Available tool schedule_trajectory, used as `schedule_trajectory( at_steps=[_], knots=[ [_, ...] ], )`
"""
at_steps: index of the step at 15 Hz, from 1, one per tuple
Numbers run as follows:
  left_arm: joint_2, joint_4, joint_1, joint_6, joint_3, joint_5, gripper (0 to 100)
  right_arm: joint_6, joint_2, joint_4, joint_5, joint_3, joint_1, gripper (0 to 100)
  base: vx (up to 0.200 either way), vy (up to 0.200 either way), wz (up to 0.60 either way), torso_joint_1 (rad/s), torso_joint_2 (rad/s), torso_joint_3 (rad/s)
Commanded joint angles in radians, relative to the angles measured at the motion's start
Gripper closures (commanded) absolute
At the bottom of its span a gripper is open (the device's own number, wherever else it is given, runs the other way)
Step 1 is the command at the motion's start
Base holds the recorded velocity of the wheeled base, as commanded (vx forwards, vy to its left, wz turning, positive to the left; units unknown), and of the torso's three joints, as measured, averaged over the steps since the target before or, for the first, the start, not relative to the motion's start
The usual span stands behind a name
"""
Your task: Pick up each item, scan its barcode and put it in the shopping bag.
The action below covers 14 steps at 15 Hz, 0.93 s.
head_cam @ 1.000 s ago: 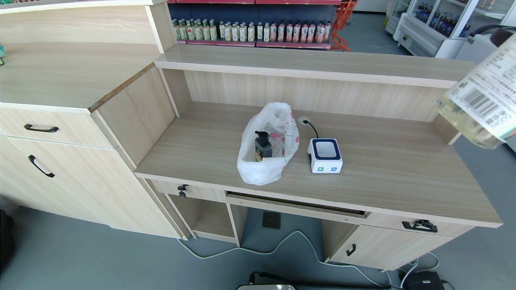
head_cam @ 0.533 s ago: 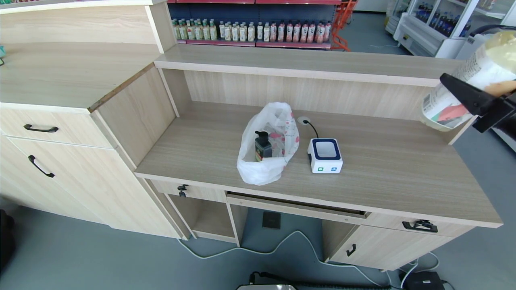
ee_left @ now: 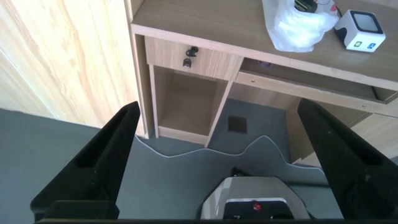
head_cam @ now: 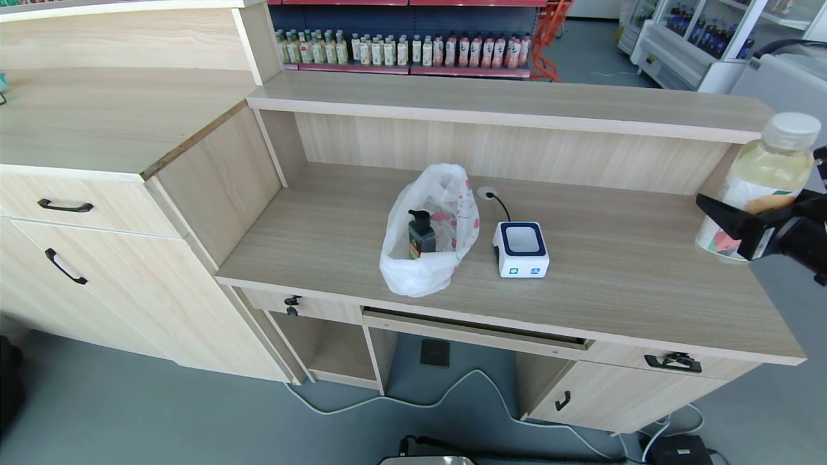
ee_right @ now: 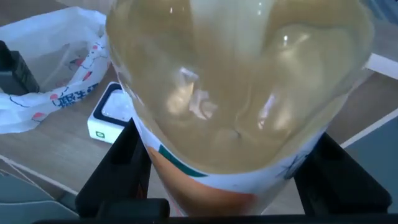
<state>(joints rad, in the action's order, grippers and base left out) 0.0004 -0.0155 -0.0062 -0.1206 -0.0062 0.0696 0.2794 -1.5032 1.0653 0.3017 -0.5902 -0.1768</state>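
The bottle (head_cam: 769, 174) is clamped, cap up, in the right gripper (head_cam: 743, 229), held over the counter (head_cam: 633, 278) edge at three o'clock from the scanner (head_cam: 521, 248). The bag (head_cam: 429, 232) is seen just beside the scanner, at nine o'clock. The left gripper (ee_left: 221, 165) is spread wide, gripping nothing.
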Motion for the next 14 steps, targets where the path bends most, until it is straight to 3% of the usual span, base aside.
schedule_trajectory(
  at_steps=[1, 4, 8, 12, 14],
  knots=[
    [0.0, 0.0, 0.0, -0.001, 0.0, -0.001, 0, 0.001, -0.015, 0.007, -0.049, 0.001, -0.004, 100, 0.0, 0.0, 0.0, 0.0, 0.0, 0.0],
    [0.0, 0.0, 0.0, -0.001, 0.0, -0.001, 0, 0.02, -0.023, 0.004, -0.139, 0.001, -0.006, 100, 0.0, 0.0, 0.0, 0.0, 0.0, 0.0],
    [0.0, 0.0, 0.0, -0.001, 0.0, -0.001, 0, 0.1, -0.029, -0.018, -0.136, 0.004, -0.052, 100, 0.0, 0.0, 0.0, 0.0, 0.0, 0.0],
    [0.0, 0.0, 0.0, -0.001, 0.0, -0.001, 0, 0.11, -0.025, -0.093, -0.134, -0.017, -0.055, 100, 0.0, 0.0, 0.6, 0.0, 0.0, 0.004],
    [0.0, 0.0, 0.0, -0.001, 0.0, -0.001, 0, 0.107, -0.029, -0.094, -0.131, -0.031, -0.053, 100, 0.0, 0.0, 0.0, 0.0, 0.0, 0.0]
  ],
)
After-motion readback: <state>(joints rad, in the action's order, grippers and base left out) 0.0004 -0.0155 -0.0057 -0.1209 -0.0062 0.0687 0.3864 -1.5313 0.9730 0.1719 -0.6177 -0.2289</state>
